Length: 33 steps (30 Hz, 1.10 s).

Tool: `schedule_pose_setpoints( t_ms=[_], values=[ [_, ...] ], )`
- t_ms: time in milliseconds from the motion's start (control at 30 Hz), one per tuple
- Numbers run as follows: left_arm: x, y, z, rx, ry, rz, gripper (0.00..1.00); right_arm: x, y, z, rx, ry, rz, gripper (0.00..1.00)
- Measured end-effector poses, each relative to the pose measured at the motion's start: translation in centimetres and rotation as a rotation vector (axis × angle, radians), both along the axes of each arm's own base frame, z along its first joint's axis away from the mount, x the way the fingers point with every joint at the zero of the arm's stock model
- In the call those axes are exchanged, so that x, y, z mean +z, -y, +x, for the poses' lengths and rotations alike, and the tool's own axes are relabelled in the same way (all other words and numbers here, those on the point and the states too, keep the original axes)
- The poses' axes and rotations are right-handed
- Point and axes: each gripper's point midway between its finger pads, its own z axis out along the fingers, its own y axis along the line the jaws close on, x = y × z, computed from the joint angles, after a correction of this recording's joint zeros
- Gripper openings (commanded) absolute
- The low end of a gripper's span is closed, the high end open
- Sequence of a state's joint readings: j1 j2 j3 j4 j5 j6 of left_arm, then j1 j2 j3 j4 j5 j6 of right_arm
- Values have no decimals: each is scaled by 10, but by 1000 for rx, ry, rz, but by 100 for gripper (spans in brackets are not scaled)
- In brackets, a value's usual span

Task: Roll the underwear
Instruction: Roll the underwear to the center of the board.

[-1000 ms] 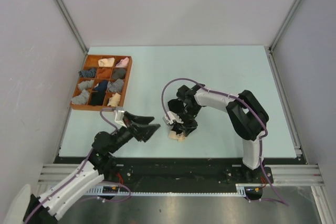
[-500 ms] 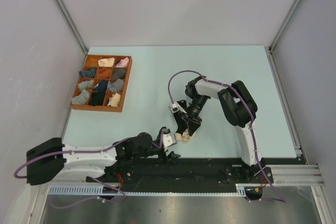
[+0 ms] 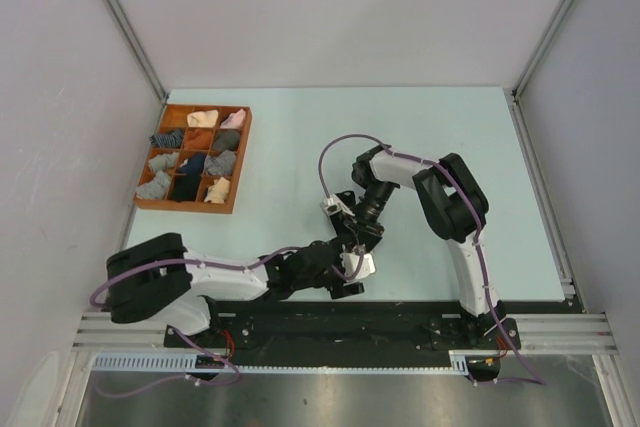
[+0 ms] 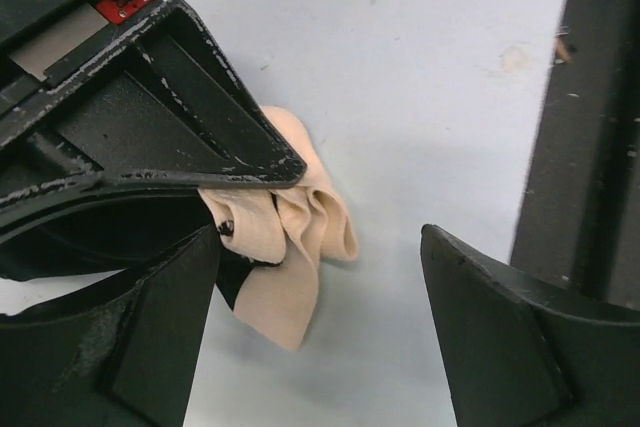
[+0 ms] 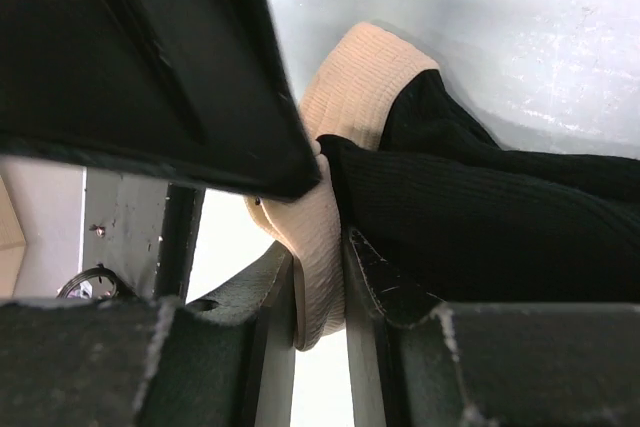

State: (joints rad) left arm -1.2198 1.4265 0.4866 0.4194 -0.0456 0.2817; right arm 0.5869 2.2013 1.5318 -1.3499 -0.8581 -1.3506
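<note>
The underwear (image 4: 300,247) lay bunched on the counter (image 3: 420,137), well to the right of the tray (image 3: 180,206) and nearer the arms' bases than the tray was. The right end effector (image 5: 320,287) was clamped on its ribbed cream edge, with the black body trailing away from the pinch. The left end effector (image 4: 320,237) stood spread wide, one finger to each side of the cream folds and gripping nothing.

The cloth looked light, limp and thin, so it would likely slump and unroll the moment it was let go. The cream band seemed the best place to take hold, being thicker than the black knit. A second hold on the loose folds would probably steady the roll.

There was one piece of underwear, two end effectors and one tray, which held roughly ten small bundles (too small to count surely).
</note>
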Motion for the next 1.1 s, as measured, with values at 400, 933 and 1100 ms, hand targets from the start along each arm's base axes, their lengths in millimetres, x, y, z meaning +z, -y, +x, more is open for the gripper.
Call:
schedule_pose_setpoints(
  t_ms=[400,933,1100],
  values=[
    [-27,8,28,89,44,177,4,0,1,1,-13,-6,-8,32],
    [-30,-11,47,86,-480,-4,0,75,24,58,-228,219,115,60],
    [-30,-17,56,80,-766,-99,0,102,30,42,-168,423,237,61]
  ],
)
